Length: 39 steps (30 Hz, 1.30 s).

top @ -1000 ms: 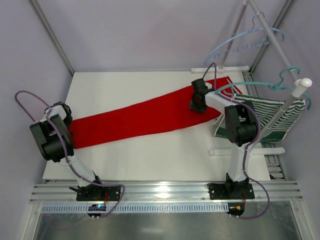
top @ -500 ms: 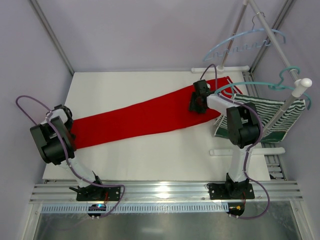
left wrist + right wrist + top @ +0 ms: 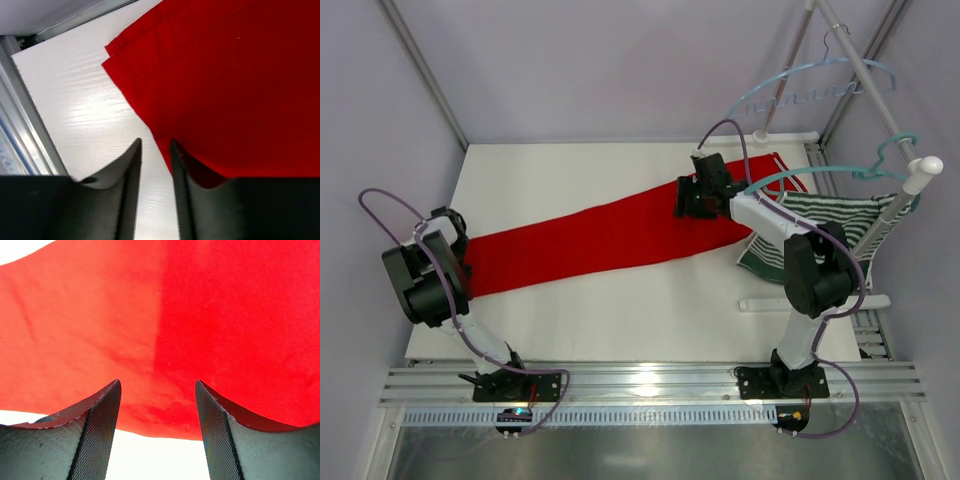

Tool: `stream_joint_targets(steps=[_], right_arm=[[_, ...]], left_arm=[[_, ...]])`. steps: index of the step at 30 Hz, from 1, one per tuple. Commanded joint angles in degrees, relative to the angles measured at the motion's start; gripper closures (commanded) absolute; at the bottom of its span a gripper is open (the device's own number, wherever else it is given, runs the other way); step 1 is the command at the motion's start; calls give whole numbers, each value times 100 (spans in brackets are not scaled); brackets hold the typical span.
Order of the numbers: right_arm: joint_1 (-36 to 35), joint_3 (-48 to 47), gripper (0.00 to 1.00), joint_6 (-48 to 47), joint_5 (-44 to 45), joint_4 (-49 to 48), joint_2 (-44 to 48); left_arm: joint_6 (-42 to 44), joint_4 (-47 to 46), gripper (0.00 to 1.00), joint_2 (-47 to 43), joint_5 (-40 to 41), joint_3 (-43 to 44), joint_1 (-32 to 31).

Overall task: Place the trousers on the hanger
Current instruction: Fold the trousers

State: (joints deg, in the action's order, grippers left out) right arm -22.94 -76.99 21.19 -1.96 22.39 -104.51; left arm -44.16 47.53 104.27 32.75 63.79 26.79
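Lower left of overhead view: left claw [image 3: 155, 145], smooth dark wedge fingers parted by narrow slit, nothing gripped, glossy white table [image 3: 620, 310] visible through gap; hem corner of trousers [image 3: 610, 235] just beside.
Bare table strip along near edge, below cloth.
Centre: red trousers, soft matte cloth, long tapering band lying flat, lower left to upper right.
Upper centre: right claw [image 3: 158, 385], mesh-textured pads spread wide over cloth, empty.
Right: green-and-white striped garment [image 3: 770, 255] just beside waist end.
Upper right corner: thin pale blue hanger [image 3: 800, 97], wavy bar, on slanted rail [image 3: 880, 100], well apart from trousers.
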Motion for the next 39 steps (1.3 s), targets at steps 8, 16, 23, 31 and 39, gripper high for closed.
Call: stream_joint_targets(steps=[8,16,23,31,39], right_arm=[[-44,-255,36,-54,-200,99,440],[-141,-123,36,-89,-279,64,581],[-525,-623,36,-124,-184,256,177],[-1652,-1609,37,25,899,487,-737],[-2162,-2109,51,-62,987,222,-1589]], left_arm=[[13,-124,34,-698,527,124,-682],[354,-32,18,-1160,1454,468,-1376],[400,-718,20,-1997,-785,-94,-1431],[567,-1017,21,-1515,-2694,-262,-1457],[619,-1262,21,-1119,-3160,-253,-1579]])
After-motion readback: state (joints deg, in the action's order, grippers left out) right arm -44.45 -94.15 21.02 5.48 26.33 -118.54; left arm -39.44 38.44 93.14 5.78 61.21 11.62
